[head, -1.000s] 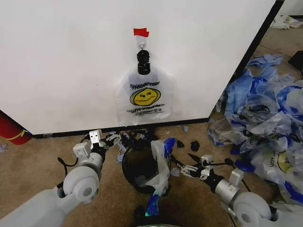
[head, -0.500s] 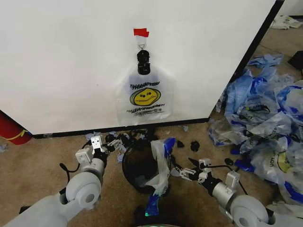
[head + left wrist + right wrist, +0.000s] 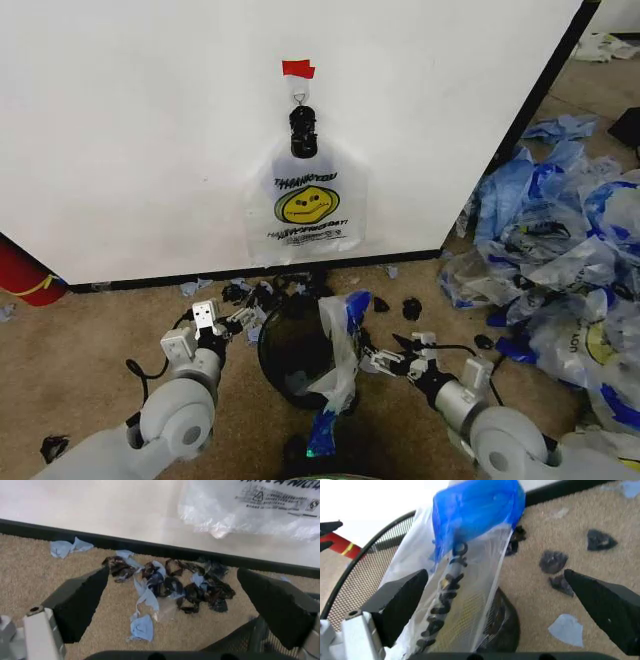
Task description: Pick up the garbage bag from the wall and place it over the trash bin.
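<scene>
Two claws hover low over the carpet, fingers apart and empty: the left claw [image 3: 238, 318] beside the bin [image 3: 296, 348], the right claw [image 3: 385, 358] on its other side. The one black mesh bin already has a blue-handled bag [image 3: 340, 350] draped over its rim. Beyond, one smiley bag [image 3: 305, 205] hangs clipped on the wall [image 3: 130, 130]. A good pick likely means rising to the bag's upper part, near the clip [image 3: 303, 131], rather than tugging its thin lower edge.

Garbage bag [image 3: 306, 205] on wall [image 3: 150, 120]: "THANK YOU" in black above smiley; line below unreadable. Bag by trash bin [image 3: 370, 588]: print illegible.
</scene>
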Controlling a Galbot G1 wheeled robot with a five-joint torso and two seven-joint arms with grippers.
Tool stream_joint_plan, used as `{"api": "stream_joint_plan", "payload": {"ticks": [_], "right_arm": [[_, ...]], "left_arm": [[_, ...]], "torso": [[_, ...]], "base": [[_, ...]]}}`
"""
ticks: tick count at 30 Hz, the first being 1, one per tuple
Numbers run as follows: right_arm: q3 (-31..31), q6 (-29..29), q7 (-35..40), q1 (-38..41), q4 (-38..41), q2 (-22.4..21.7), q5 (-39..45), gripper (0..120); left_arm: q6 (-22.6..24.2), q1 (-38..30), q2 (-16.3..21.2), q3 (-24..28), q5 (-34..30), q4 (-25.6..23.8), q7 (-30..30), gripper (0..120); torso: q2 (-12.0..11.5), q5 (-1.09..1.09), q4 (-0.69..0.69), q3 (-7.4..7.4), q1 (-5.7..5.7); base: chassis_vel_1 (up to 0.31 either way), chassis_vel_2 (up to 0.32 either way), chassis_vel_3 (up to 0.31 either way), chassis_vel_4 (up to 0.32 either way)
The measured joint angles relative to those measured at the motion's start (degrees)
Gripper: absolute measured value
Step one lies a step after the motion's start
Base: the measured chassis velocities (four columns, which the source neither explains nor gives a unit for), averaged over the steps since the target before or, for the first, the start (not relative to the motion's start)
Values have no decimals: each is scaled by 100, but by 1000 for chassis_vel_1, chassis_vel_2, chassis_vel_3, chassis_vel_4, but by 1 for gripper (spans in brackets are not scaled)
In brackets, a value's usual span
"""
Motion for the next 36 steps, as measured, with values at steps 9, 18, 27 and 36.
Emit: {"api": "stream_joint_plan", "payload": {"ticks": [9, 18, 27, 36], "right_arm": [[-413, -541, 1055, 479, 241, 213, 464, 100], [-346, -583, 1150, 415, 351, 238, 572, 100], [137, -580, 1069, -117, 597, 61, 458, 100], [67, -551, 1049, -187, 504, 161, 277, 100]], "left_arm": [[-55, 281, -66, -96, 177, -37, -1, 100], [-63, 320, -146, -91, 244, -12, -1, 100], [-56, 369, -242, -40, 319, 37, 3, 100], [-41, 424, -285, -28, 357, 41, 9, 100]], "torso": [[0, 1, -1, 0, 0], [0, 2, -1, 0, 0], [0, 0, -1, 0, 0], [0, 0, -1, 0, 0]], "base": [[0, 0, 0, 0], [0, 0, 0, 0], [0, 0, 0, 0], [0, 0, 0, 0]]}}
